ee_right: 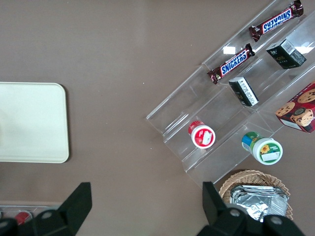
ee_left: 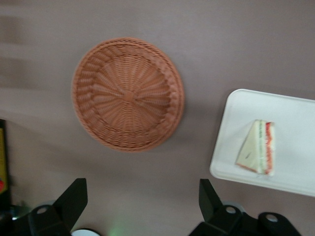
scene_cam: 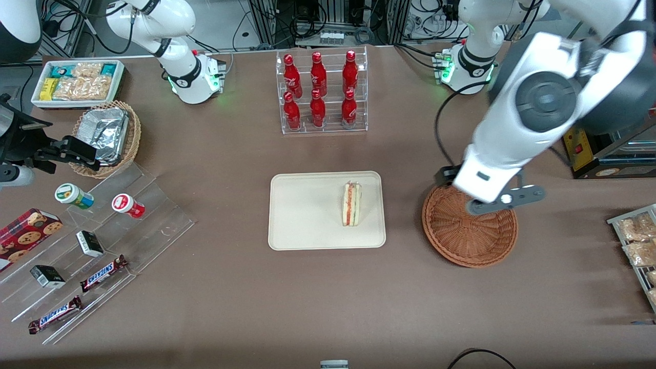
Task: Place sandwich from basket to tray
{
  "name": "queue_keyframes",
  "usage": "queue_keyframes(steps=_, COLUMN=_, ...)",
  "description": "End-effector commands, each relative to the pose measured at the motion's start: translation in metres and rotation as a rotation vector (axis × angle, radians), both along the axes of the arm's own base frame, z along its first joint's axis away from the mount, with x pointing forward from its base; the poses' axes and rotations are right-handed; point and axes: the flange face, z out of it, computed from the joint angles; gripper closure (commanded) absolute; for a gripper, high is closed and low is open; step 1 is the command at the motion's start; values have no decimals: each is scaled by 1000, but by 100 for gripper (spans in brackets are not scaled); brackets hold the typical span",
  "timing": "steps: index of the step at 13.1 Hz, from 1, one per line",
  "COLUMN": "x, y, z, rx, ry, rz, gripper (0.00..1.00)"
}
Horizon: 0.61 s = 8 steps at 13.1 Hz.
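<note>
The sandwich [scene_cam: 351, 204] lies on the cream tray [scene_cam: 307, 220], close to the tray's edge toward the working arm's end, its red and green filling showing. The reddish-brown wicker basket [scene_cam: 469, 233] sits beside the tray with nothing in it. My left gripper [ee_left: 141, 184] hangs high over the table, with the hand above the basket's rim farthest from the front camera. It is open, fingers wide apart with nothing between them. The left wrist view looks down on the basket [ee_left: 128, 93], the tray [ee_left: 295, 113] and the sandwich [ee_left: 258, 147].
A clear rack of red bottles [scene_cam: 323, 92] stands farther from the front camera than the tray. Toward the parked arm's end are a stepped acrylic display [scene_cam: 154, 225] of snacks, a tan foil-filled basket [scene_cam: 105, 136] and a white bin [scene_cam: 77, 82]. A rack of packets [scene_cam: 635, 241] sits at the working arm's end.
</note>
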Motion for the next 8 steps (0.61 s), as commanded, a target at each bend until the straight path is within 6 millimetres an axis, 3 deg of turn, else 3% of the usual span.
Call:
queue_keyframes(steps=1, x=-18, y=56, z=28, rx=-28, ry=8, rz=-35, gripper=0)
queue_keyframes(steps=5, x=-34, y=108, z=57, rx=-45, ry=43, rz=-193, gripper=0)
queue_keyframes(steps=8, x=-40, y=129, z=69, rx=-69, ry=46, rz=-285, gripper=0)
